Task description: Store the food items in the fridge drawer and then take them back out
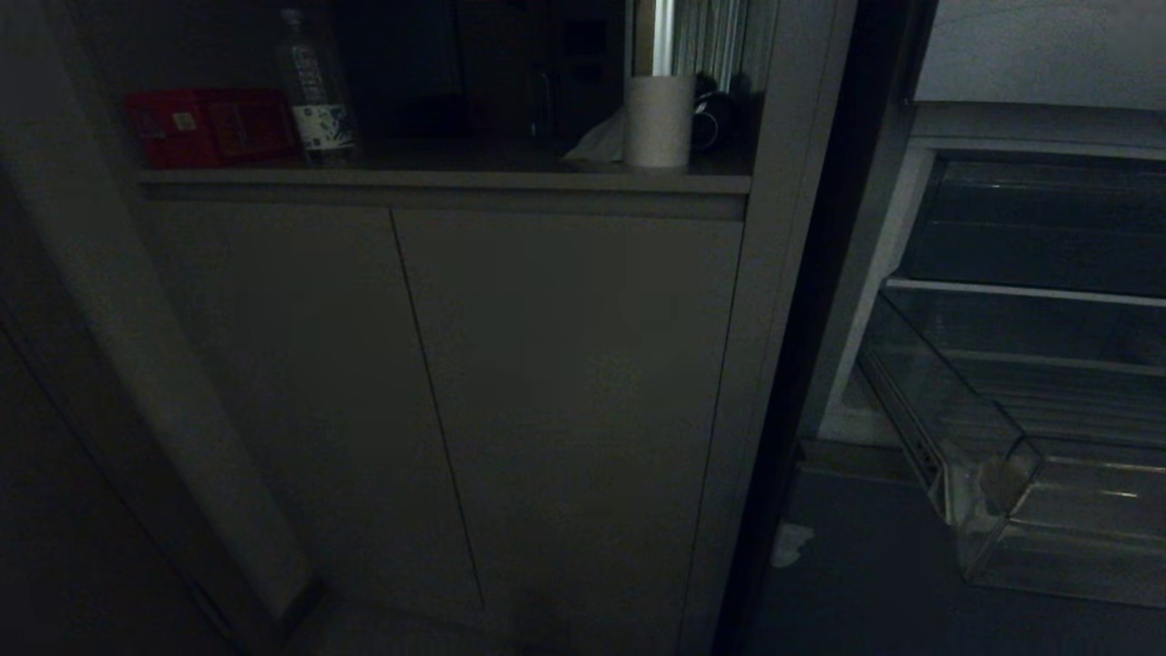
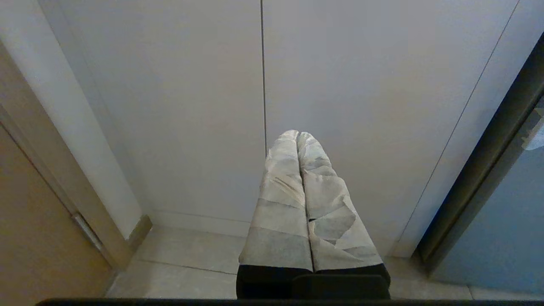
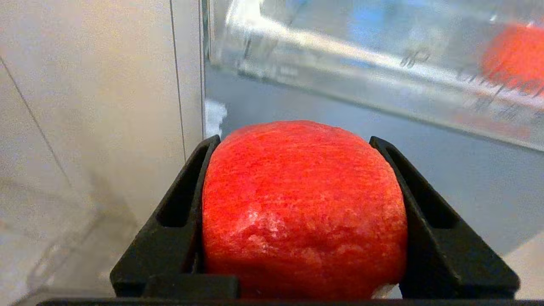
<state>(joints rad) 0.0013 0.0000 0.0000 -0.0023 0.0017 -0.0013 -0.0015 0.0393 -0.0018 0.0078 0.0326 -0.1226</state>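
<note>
The right tool is clamped on a round red food item, just outside the clear fridge drawer, which stands pulled out. A second red item shows through the drawer's wall. The grip should stay firm and level until the food reaches its place. The left tool hangs parked by the cabinet doors, its fingers pressed together.

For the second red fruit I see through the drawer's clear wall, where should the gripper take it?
Across its widest middle, coming down from above through the drawer's open top. The red fruit looks round, and the clear wall blocks a side approach. The right gripper already holds a similar fruit this way, so free it first.
</note>
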